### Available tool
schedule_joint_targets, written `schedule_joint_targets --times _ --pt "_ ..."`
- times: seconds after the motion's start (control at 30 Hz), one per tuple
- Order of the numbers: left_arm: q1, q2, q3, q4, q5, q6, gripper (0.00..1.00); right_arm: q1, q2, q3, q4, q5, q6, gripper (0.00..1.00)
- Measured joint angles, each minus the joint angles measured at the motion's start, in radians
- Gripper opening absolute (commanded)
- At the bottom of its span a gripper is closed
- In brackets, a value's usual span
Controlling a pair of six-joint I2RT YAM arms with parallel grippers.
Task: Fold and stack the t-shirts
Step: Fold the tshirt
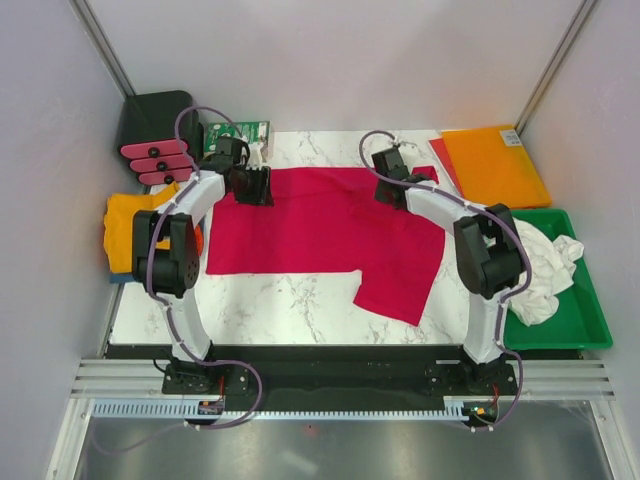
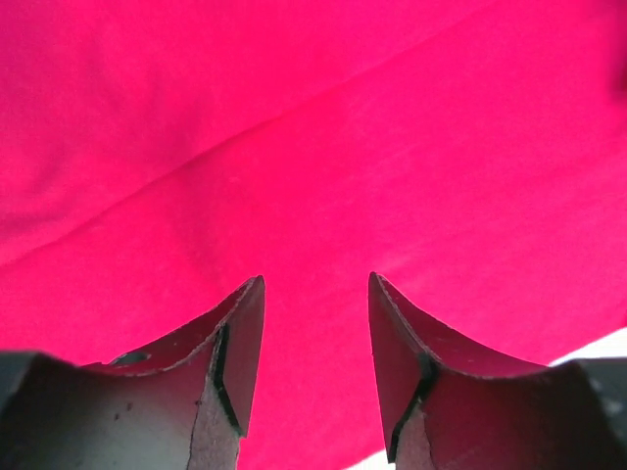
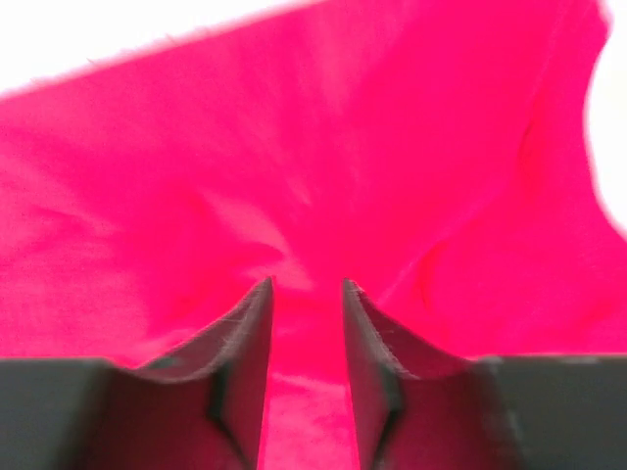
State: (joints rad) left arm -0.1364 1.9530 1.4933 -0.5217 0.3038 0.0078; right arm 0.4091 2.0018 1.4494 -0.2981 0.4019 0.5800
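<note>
The crimson-red t-shirt [image 1: 320, 235] lies spread on the marble table, one flap reaching toward the near right. My left gripper [image 1: 256, 186] is at the shirt's far left corner. In the left wrist view it [image 2: 315, 294] is open and just above flat red cloth [image 2: 323, 147]. My right gripper [image 1: 388, 186] is at the shirt's far right edge. In the right wrist view its jaws [image 3: 306, 294] stand narrowly apart, with puckered red cloth [image 3: 294, 196] below them. A folded golden-yellow shirt [image 1: 130, 228] lies at the left, with a blue edge under it. A white shirt [image 1: 540, 270] lies crumpled.
The white shirt sits in a green tray [image 1: 585, 325] at the right. A stiff orange sheet [image 1: 495, 165] lies at the far right. A black stand with pink pads [image 1: 155, 135] and a small green box [image 1: 237, 135] stand at the far left. Booth walls close in on both sides.
</note>
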Motion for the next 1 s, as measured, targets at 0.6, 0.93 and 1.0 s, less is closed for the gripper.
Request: schedule_joint_targets --times 0.6,0.93,1.0 --pt "0.309 -0.438 -0.676 0.565 -0.090 -0.004 0.63 0.292 -0.679 -0.188 0.065 0.383 -0.301 0.69" --pt "0.259 -0.508 -0.918 1.018 -0.058 -0.050 0.87 0.437 -0.859 -0.284 -0.033 0.582 -0.287 0.71" --pt "0.259 -0.509 -0.883 1.008 -0.056 -0.054 0.87 0.445 -0.850 -0.284 -0.061 0.603 -0.265 0.71"
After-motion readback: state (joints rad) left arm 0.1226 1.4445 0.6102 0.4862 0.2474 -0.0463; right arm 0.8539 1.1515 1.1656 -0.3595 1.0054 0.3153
